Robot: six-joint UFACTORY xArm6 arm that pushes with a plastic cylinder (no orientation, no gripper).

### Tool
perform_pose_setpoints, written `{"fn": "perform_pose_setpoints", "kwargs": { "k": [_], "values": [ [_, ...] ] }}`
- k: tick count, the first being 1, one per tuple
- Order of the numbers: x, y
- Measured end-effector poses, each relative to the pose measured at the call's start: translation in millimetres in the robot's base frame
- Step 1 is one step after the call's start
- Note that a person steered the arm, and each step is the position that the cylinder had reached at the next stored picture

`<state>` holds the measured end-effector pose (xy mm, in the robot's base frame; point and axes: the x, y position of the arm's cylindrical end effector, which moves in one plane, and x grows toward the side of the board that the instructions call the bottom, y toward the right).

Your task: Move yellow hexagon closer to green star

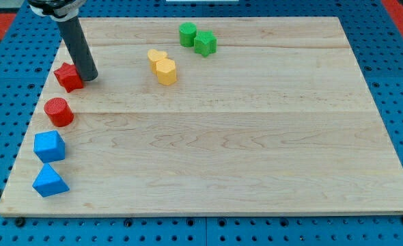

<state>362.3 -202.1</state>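
Camera view: my tip [89, 76] is sitting at the view's upper left, touching the red star [68, 76] and well apart from the yellow hexagon [166, 71]. The end effector is a bare rod, holding nothing. The hexagon is lying on the surface [242, 150] just below a yellow heart [156, 57]; the green star [205, 44] is up and to the view's right, beside a green cylinder [187, 34]. I'm judging the hexagon light, rigid and easy-sliding, so I'd push its lower-left face. No writing is showing.
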Motion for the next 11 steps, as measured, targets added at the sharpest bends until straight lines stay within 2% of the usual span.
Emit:
{"fn": "perform_pose_setpoints", "kwargs": {
  "k": [6, 7, 10, 11],
  "values": [
    [-11.0, 2.2],
    [-10.9, 24.8],
    [-7.0, 186.4],
    [-18.3, 191.0]
  ]
}}
